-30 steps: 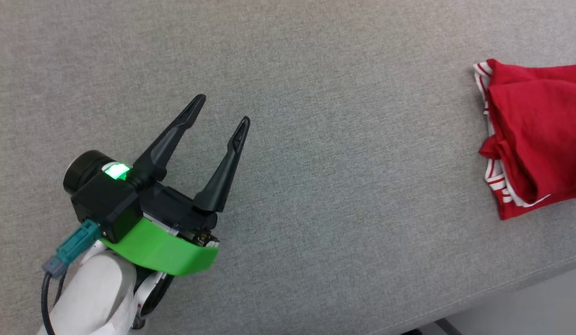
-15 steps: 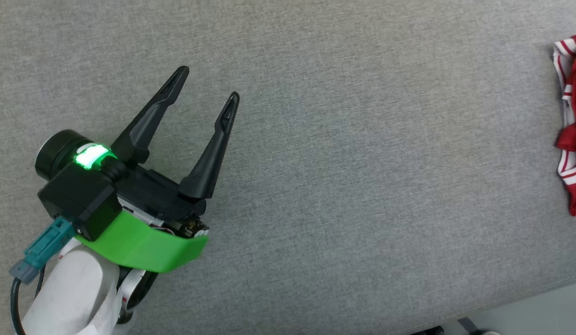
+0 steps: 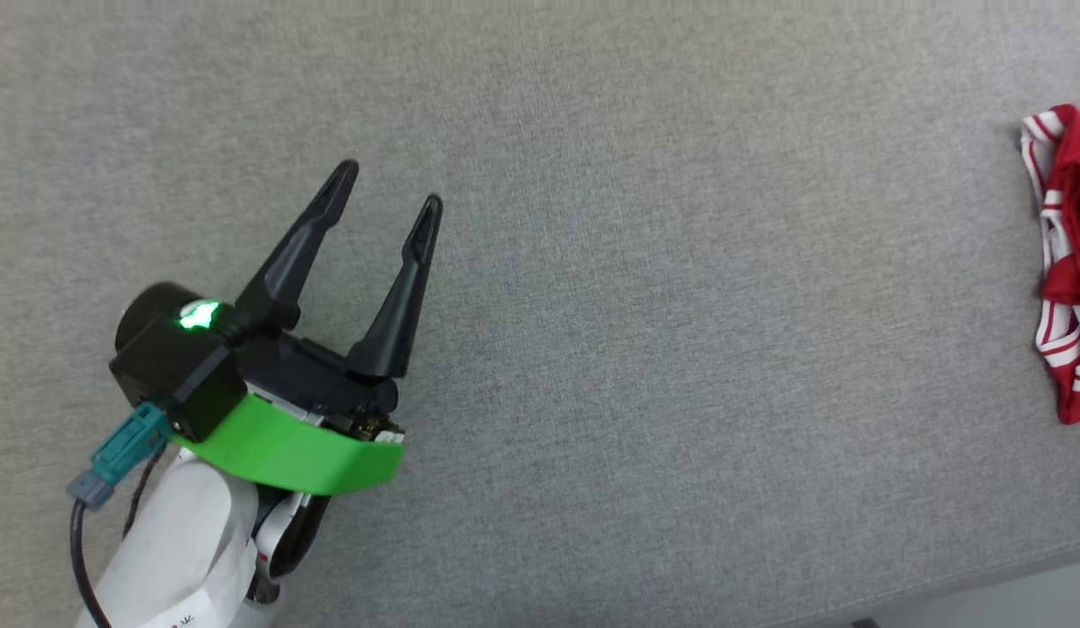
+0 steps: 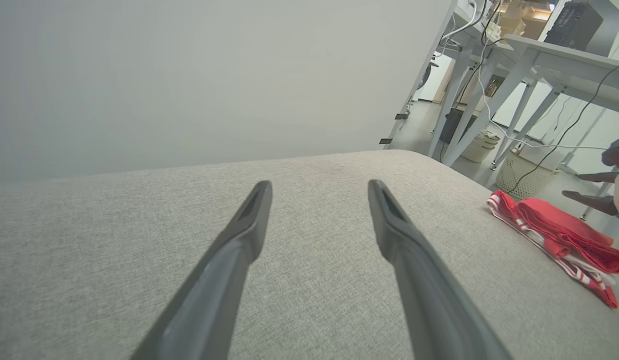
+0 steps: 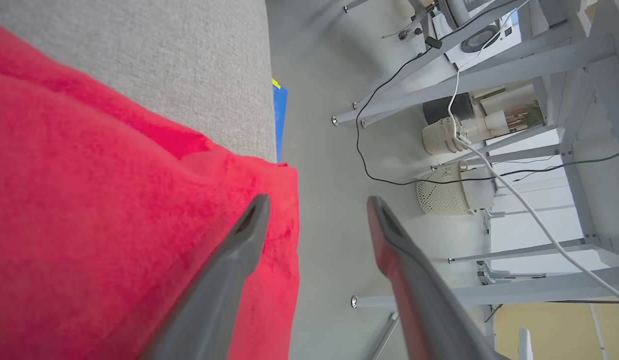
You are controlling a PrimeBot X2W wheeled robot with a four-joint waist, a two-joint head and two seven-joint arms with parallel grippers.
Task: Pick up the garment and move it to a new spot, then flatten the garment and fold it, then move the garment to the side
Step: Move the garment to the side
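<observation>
Red shirt (image 3: 1076, 279) lay folded at the right edge of the cushion (image 3: 680, 305); left gripper (image 3: 390, 183) stayed spread wide, empty; right gripper (image 5: 317, 200) hovered above the shirt, fingers apart.

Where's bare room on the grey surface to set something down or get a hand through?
Bare: the wide middle of the grey woven fabric surface, between the open left claw and the folded red garment with striped trim; also the stretch beyond that claw's fingertips. Crowded: the right edge, where the garment lies with the open right claw over it.
</observation>
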